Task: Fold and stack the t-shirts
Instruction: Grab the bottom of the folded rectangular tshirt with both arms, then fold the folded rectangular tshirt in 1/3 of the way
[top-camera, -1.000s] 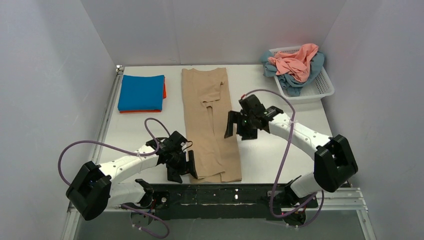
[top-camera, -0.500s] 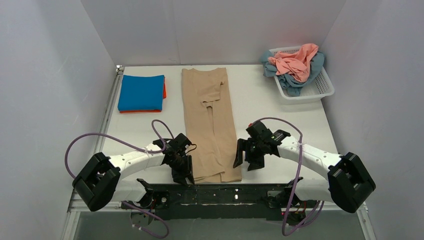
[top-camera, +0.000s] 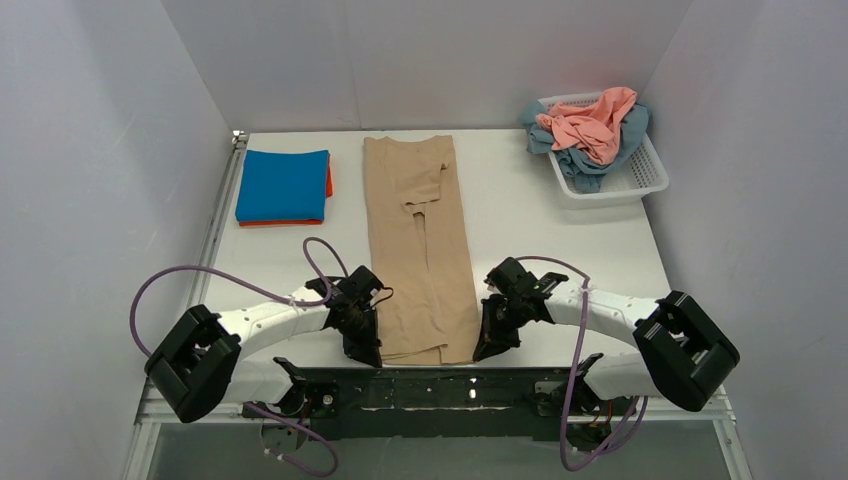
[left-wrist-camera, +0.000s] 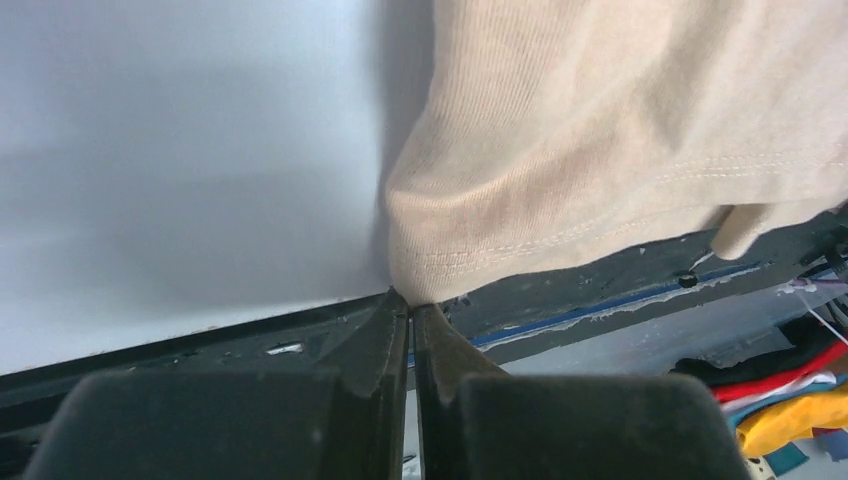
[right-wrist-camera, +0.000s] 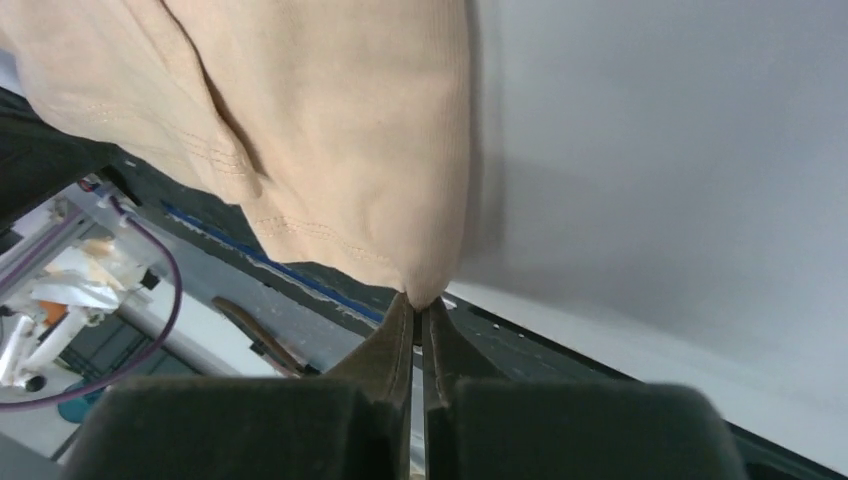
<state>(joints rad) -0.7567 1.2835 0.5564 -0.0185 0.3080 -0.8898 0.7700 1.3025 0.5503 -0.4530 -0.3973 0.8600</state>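
Tan-beige t-shirt (top-camera: 415, 230): caught at both near corners, one gripper on each.
Left pinch: the left gripper (top-camera: 367, 354) has its fingers pressed together, with the near-left hem corner of the tan-beige t-shirt (left-wrist-camera: 600, 150) nipped at their very tips (left-wrist-camera: 411, 300).
Right pinch: the right gripper (top-camera: 484, 350) is likewise closed tight, its tips (right-wrist-camera: 420, 305) biting the near-right hem corner of the same shirt (right-wrist-camera: 330, 130).
Hem: at both corners the stitched edge bunches into a small fold where the tips grip it; between them the near hem lies just at the table's front edge, over the black front rail (top-camera: 450, 385).
Shirt lie: folded into a long narrow strip, flat on the white table (top-camera: 560, 230), running from the front edge to the far edge, midway between the arms.
Far left: a blue t-shirt (top-camera: 283, 183), folded square, sits on a folded orange-red t-shirt (top-camera: 280, 222) that shows only as a thin margin along its near and right sides.
Far right: a white lattice basket (top-camera: 645, 178) at the far right corner holds a crumpled salmon-pink t-shirt (top-camera: 595, 125) on top of a crumpled teal-blue t-shirt (top-camera: 590, 170), both spilling over the rim.
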